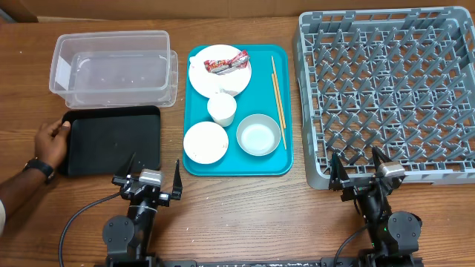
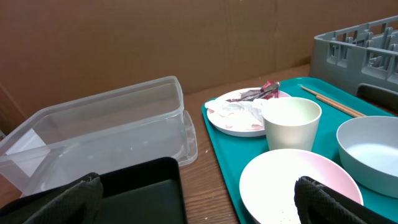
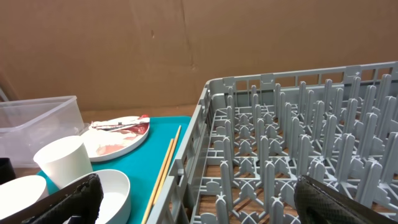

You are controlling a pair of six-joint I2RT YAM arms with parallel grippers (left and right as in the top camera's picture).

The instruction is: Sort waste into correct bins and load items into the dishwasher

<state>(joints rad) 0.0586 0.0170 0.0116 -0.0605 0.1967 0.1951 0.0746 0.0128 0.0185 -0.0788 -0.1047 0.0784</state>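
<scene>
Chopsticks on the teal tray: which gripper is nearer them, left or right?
Right. The right gripper is off the tray's near right corner, the chopsticks' side; the left gripper is off its near left corner.

The fingers of the left gripper are showing black. Just ahead of it the shallow tray is looking plain black, and beyond that the tub is appearing clear, without colour. To its right the serving tray is showing plain teal. On it the plate is looking pale pink, the wrapper red and white, the cup white, the nearer bowl pale pink, the other bowl whitish grey, the chopsticks light wood. Ahead of the right gripper the dish rack is showing even grey with a lattice pattern. The table is showing brown wood grain.
</scene>
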